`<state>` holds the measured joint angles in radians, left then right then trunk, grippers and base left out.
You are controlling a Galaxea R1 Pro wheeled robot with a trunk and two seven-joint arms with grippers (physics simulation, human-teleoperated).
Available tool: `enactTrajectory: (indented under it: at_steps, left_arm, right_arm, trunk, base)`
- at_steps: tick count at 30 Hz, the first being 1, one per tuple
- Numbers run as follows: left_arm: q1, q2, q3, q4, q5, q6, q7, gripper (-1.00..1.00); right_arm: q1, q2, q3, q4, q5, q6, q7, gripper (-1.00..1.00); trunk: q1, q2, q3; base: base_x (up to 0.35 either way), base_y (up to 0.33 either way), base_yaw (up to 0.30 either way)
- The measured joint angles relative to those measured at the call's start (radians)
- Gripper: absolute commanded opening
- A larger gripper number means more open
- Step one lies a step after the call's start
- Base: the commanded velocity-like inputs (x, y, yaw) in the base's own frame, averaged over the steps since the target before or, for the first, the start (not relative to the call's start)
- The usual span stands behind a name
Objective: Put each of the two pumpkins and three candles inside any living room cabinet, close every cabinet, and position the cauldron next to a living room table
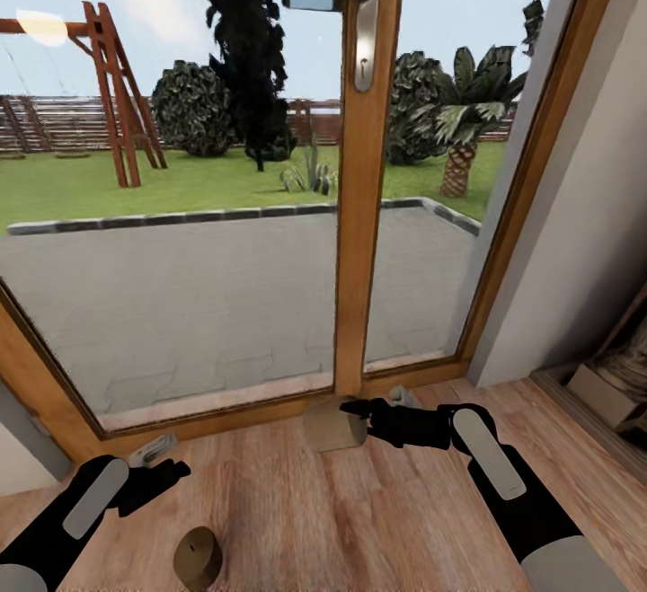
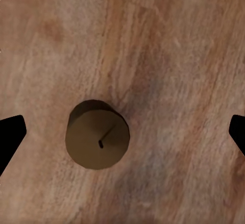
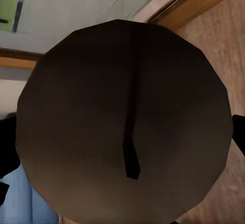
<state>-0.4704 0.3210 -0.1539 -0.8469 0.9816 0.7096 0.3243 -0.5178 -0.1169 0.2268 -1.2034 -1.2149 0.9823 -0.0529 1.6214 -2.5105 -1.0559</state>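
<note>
A stubby brown candle stands upright on the wooden floor close in front of me. In the left wrist view this candle is seen from above, wick up. My left gripper hovers over it, open, with its fingertips far apart and clear of it. My right gripper is held out near the foot of the door, shut on a second candle. That candle's dark round top and wick fill the right wrist view between the fingers.
A glass patio door with a wooden frame and a metal handle stands right ahead, with a garden beyond it. A white wall closes the right side, with a low wooden unit at its base. Wooden floor lies around me.
</note>
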Motion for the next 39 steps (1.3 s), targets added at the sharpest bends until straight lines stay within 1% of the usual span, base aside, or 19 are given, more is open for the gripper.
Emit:
enactTrajectory:
  at_steps: [3, 6, 9, 13, 17, 19, 20, 21, 24, 27, 32, 35, 39]
  left_arm:
    - [0.0, 0.0, 0.001, 0.0, -0.022, -0.011, 0.01, 1.0]
    - [0.0, 0.0, 0.004, 0.0, -0.032, -0.013, 0.031, 1.0]
    - [0.0, 0.0, 0.006, 0.0, -0.034, -0.018, 0.036, 1.0]
    - [0.0, -0.004, 0.001, 0.0, -0.036, -0.05, 0.038, 1.0]
    - [0.0, -0.008, 0.0, 0.0, -0.038, -0.055, 0.038, 1.0]
    - [0.0, -0.014, -0.001, 0.0, -0.038, -0.056, 0.037, 1.0]
    - [0.0, -0.021, -0.002, 0.0, -0.038, -0.056, 0.037, 1.0]
    - [0.0, -0.033, -0.002, 0.0, -0.038, -0.057, 0.037, 1.0]
    - [0.0, -0.046, -0.003, 0.0, -0.039, -0.073, 0.037, 1.0]
    - [0.0, -0.046, -0.001, 0.0, -0.04, -0.09, 0.037, 1.0]
    - [0.0, -0.039, -0.001, 0.0, -0.04, -0.13, 0.037, 1.0]
    - [0.0, -0.033, 0.002, 0.0, -0.04, -0.137, 0.037, 1.0]
    - [0.0, -0.034, 0.002, 0.0, -0.039, -0.139, 0.037, 1.0]
  right_arm:
    - [0.0, -0.003, 0.0, -0.001, 0.003, -0.001, 0.001, -1.0]
    - [0.0, -0.004, 0.002, -0.001, 0.008, -0.001, 0.001, -1.0]
    - [0.0, -0.003, 0.001, -0.001, 0.009, -0.004, 0.001, -1.0]
    - [0.0, -0.005, 0.002, -0.001, 0.012, -0.006, 0.001, -1.0]
    - [0.0, -0.003, 0.002, -0.001, 0.012, -0.006, 0.001, -1.0]
    - [0.0, -0.003, 0.002, -0.001, 0.013, -0.006, 0.001, -1.0]
    - [0.0, -0.003, 0.002, -0.001, 0.014, -0.007, 0.001, -1.0]
    - [0.0, -0.003, 0.001, -0.001, 0.014, -0.007, 0.001, -1.0]
    - [0.0, -0.002, 0.002, -0.001, 0.015, -0.009, 0.001, -1.0]
    - [0.0, 0.0, 0.002, 0.0, 0.015, -0.012, 0.0, -1.0]
    - [0.0, -0.005, 0.0, 0.0, 0.015, -0.012, 0.002, -1.0]
    - [0.0, -0.005, 0.0, 0.0, 0.014, -0.013, 0.001, -1.0]
    - [0.0, -0.005, 0.0, 0.004, 0.014, -0.014, 0.001, -1.0]
  trunk:
    - [0.001, -0.001, -0.012]
    - [0.003, -0.001, -0.023]
    - [0.004, -0.002, -0.035]
    - [0.006, -0.003, -0.05]
    - [0.008, -0.004, -0.066]
    - [0.009, -0.004, -0.074]
    - [0.009, -0.005, -0.077]
    - [0.009, -0.005, -0.081]
    - [0.011, -0.006, -0.093]
    - [0.012, -0.006, -0.104]
    - [0.014, -0.008, -0.124]
    - [0.016, -0.008, -0.135]
    - [0.018, -0.009, -0.151]
  base:
    - [0.0, 0.0, 0.0]
    - [0.0, 0.0, 0.0]
    - [0.0, 0.0, 0.0]
    - [0.0, 0.0, 0.0]
    - [0.0, 0.0, 0.0]
    - [0.0, 0.0, 0.0]
    - [0.0, 0.0, 0.0]
    - [0.0, 0.0, 0.0]
    - [0.0, 0.0, 0.0]
    - [0.0, 0.0, 0.0]
    - [0.0, 0.0, 0.0]
    - [0.0, 0.0, 0.0]
    - [0.0, 0.0, 0.0]
